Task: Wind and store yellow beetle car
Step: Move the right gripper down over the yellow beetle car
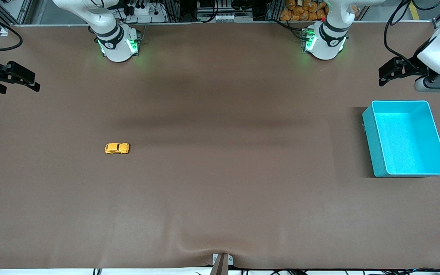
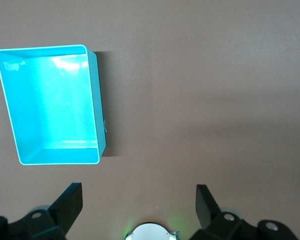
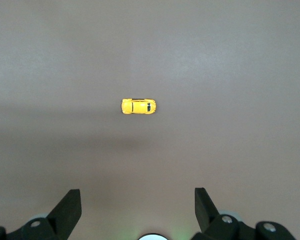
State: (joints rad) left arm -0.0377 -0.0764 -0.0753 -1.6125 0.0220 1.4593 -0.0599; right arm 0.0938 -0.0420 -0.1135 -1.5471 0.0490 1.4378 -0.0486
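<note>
Front view: yellow beetle car [image 1: 117,148] sitting on table [image 1: 220,198] toward right arm's end, well apart from turquoise bin [image 1: 407,138]. Right gripper [image 1: 33,84] and left gripper [image 1: 383,76] hovering with fingers spread, gripping nothing.

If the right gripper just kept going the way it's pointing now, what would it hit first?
Most likely bare table. The right gripper has open fingers and looks down at the tabletop; the yellow beetle car lies ahead of it, though depth is unclear.

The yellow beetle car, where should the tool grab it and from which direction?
Probably from straight above, fingers closing across the flat flanks of the yellow beetle car. It sits upright on the table, roof rounded. The open right tool looks handiest.
</note>
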